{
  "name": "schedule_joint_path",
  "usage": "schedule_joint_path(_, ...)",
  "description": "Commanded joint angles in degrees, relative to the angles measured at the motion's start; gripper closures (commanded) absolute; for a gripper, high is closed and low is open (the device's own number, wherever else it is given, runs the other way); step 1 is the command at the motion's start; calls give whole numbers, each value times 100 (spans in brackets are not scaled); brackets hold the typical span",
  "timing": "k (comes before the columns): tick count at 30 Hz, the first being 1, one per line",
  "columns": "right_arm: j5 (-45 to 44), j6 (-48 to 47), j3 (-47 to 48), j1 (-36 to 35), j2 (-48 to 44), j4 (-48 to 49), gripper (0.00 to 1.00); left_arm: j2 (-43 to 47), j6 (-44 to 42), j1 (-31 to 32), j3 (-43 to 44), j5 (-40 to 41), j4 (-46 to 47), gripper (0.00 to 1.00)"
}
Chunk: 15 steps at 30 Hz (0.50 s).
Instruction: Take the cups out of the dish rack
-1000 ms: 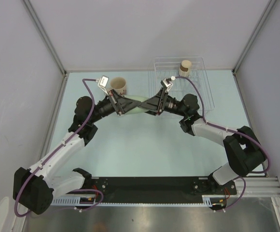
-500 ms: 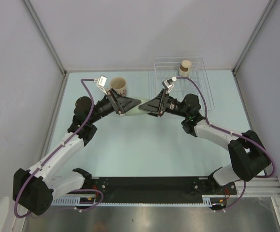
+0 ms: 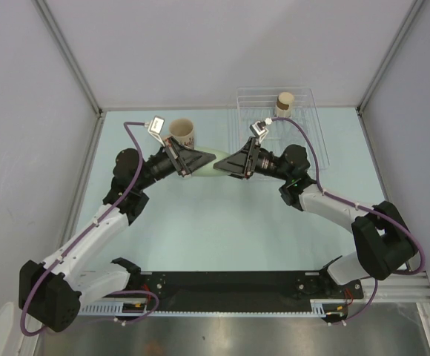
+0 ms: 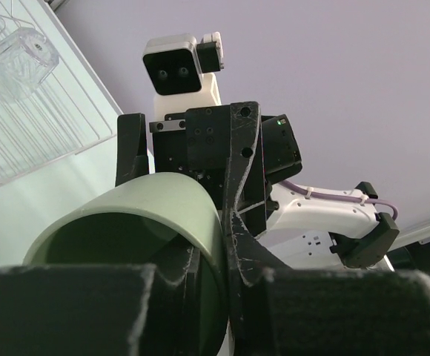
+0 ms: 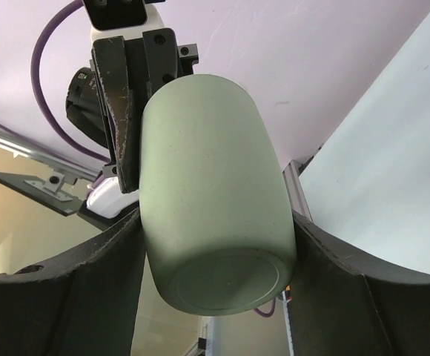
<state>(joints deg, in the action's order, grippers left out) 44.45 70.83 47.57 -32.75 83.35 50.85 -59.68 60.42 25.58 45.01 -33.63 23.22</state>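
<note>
Top external view: the left fingers (image 3: 198, 159) have reached the pale green cup (image 3: 216, 167), up in the air left of the dish rack (image 3: 308, 111). The right fingers (image 3: 237, 162) squeeze its sides. I cannot tell if the left ones grip. A hand-over looks close.

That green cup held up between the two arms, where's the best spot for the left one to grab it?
Probably the rim end, approached from the left arm's own side: the pale green cup lies sideways, open mouth facing the left gripper, while fingers of the right gripper clamp its walls near the base.
</note>
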Motion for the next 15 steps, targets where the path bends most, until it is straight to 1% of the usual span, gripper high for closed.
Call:
schedule_joint_path(1,82,45,-2,23,-232,136,100,35,-452,-71,121,418,-151,100)
schedule_joint_path(2,125,71,6,23,-223,153,100,62,-461,-71,122,418,-151,99)
schedule_joint_path(3,134,124,24,23,-197,145,95,70,-479,-71,122,462,-178,100)
schedule_joint_path(4,161,168,50,32,-179,162,85,88,-496,-80,156,488,-265,100)
schedule_joint_path(5,196,194,77,41,-135,171,73,106,-531,-80,174,515,-300,100)
schedule_joint_path(6,222,247,86,50,-126,162,52,123,-540,-80,209,532,-344,100)
schedule_joint_path(7,222,230,138,84,-117,92,42,132,-549,-80,244,541,-432,100)
schedule_joint_path(8,222,204,156,120,-178,-100,25,158,-593,-80,279,568,-502,100)
schedule_joint_path(10,205,29,208,356,-293,-399,10,220,-637,-97,402,620,-687,100)
schedule_joint_path(11,170,-59,226,488,-371,-766,0,237,-681,-106,455,629,-757,100)
schedule_joint_path(12,161,-156,244,611,-546,-952,0,290,-707,-141,569,638,-923,100)
schedule_joint_path(13,152,-305,253,891,-635,-1128,0,308,-760,-167,648,655,-1029,100)
schedule_joint_path(14,126,-367,287,1050,-723,-1461,0,325,-873,-194,736,699,-1187,100)
schedule_joint_path(15,108,-411,296,1217,-863,-1638,0,325,-944,-238,954,752,-1563,100)
